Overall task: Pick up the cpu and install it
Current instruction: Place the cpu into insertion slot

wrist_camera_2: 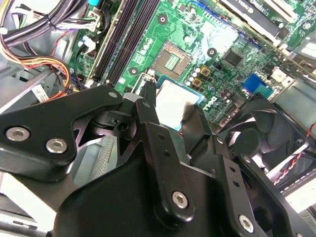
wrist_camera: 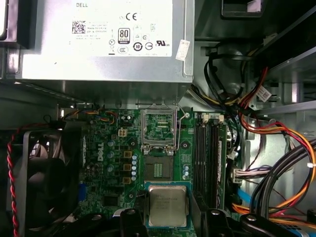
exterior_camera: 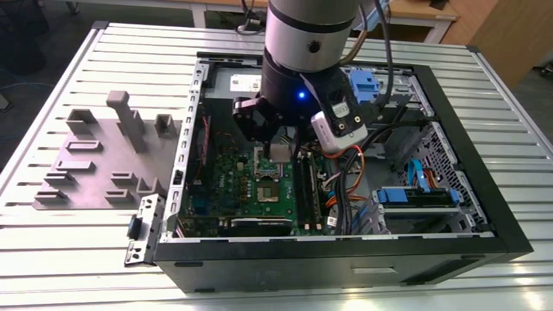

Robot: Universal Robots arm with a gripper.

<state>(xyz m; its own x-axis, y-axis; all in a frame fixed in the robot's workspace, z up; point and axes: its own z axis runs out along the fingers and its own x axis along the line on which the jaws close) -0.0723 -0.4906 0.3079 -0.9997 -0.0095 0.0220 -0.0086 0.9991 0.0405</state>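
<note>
Now, tool (wrist_camera: 170, 217) clenched on cpu (wrist_camera: 168, 203) near bare socket (wrist_camera: 160, 170), frame (wrist_camera: 159, 129) swung open. We judge: keep it level, match corners, lower straight, no sliding across pins.

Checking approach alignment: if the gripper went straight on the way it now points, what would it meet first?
Probably the open square socket on the green motherboard, touched first by the flat silver cpu clamped in the black gripper. Depth is unclear, so it could land just beside the socket.
</note>
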